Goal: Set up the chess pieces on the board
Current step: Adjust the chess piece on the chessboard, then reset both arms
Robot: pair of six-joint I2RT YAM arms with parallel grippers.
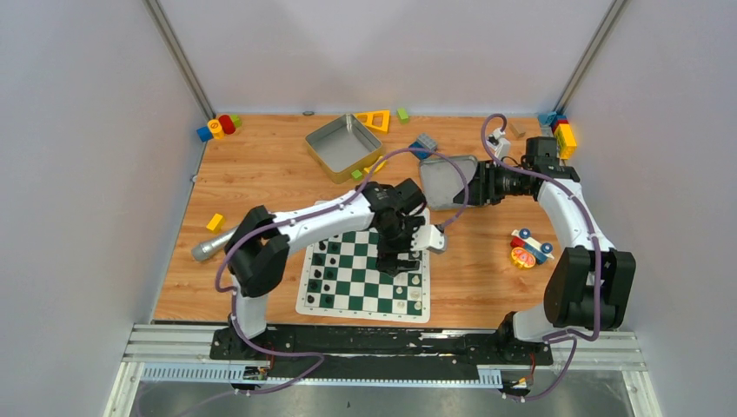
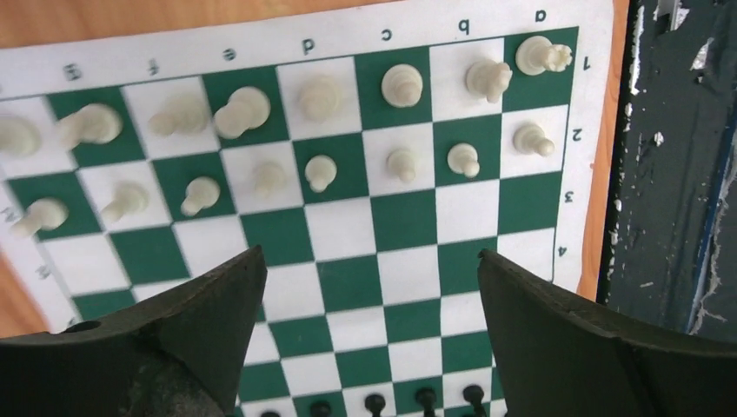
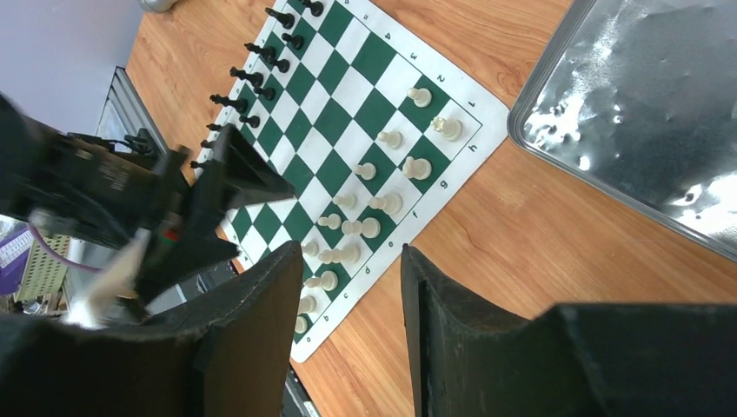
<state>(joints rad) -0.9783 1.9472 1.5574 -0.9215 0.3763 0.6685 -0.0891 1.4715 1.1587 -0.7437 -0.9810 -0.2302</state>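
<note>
The board (image 1: 361, 282) lies at the middle of the table's (image 1: 261, 174) near edge. Cream-white chess pieces (image 2: 401, 85) fill two rows along its right edge, and black chess pieces (image 3: 280, 16) line its left. The left gripper (image 2: 372, 261) hangs over the board, jaws wide apart and empty (the right gripper (image 3: 352, 252), beside a grey tray (image 3: 643, 104), is also parted and holds nothing).

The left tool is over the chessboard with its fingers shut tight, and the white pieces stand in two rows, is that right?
Not quite: the left tool is open. The left wrist view shows its fingers spread wide with nothing between them. The rest holds: it is over the board, and the white pieces stand in two rows.
</note>
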